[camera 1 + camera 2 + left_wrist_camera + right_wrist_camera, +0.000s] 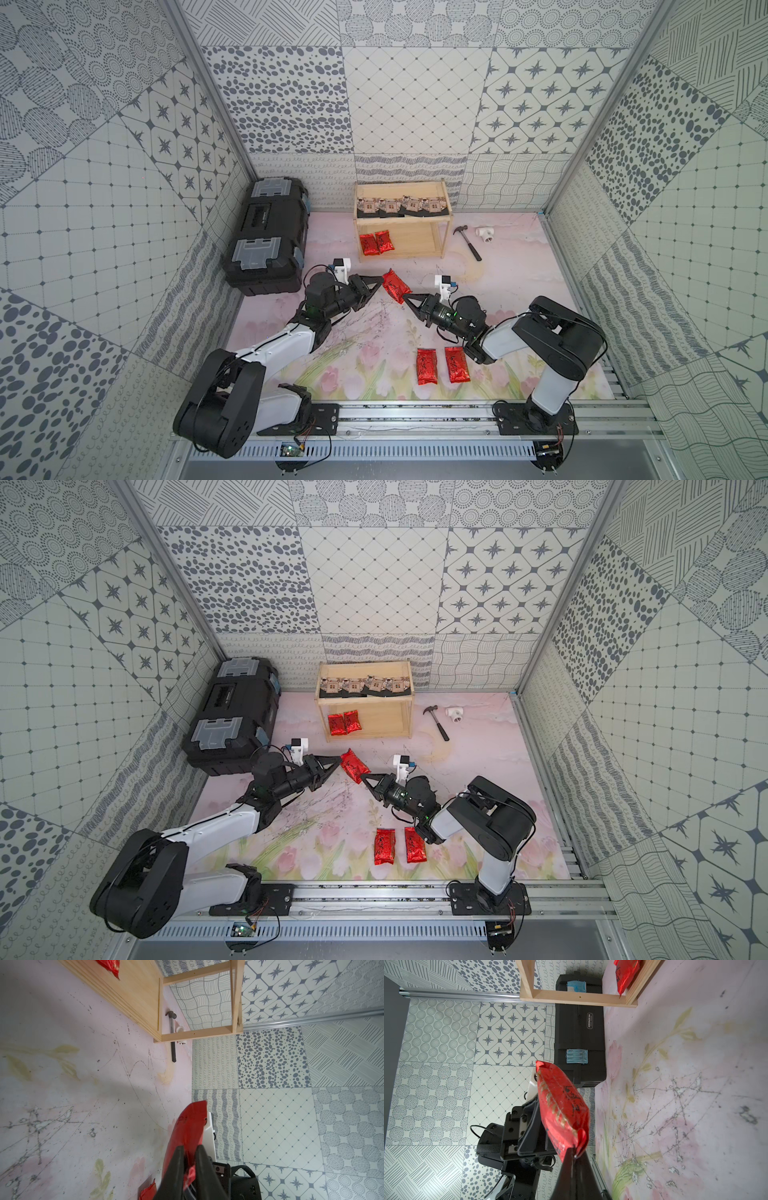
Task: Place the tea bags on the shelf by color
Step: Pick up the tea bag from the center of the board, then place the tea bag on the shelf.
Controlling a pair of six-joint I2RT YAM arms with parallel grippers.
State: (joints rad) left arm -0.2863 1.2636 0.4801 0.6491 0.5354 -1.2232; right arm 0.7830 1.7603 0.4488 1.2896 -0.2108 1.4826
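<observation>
The black toolbox [266, 237] lies at the far left. The right wrist view shows small white lettering on its side that seems to read "GREENER"; the finer print is too small to read. The shelf [415, 243] stands at the far middle of the floral table [353, 332].

The left gripper [380, 279] and right gripper [405, 296] meet in mid-table, just on the near side of the shelf, with the held red tea bag [395, 286] in the air between them. The right gripper's jaws are pinched tight on its crimped end. The left gripper's jaws stand narrowly apart, with the other end in the gap. The bag carries dark brush-like writing and gold marks, neither legible.

Four black tea bags [401, 205] line the upper board, each with a beige label showing a house-like pattern. Two red tea bags [376, 242] sit side by side at the left of the lower board. Two more lie side by side near the front edge, right of middle: one loose red bag [427, 366] and its neighbour [456, 364], their writing unreadable.

A hammer [468, 243] lies right of the shelf, with a white pipe fitting [485, 235] just beside it.
</observation>
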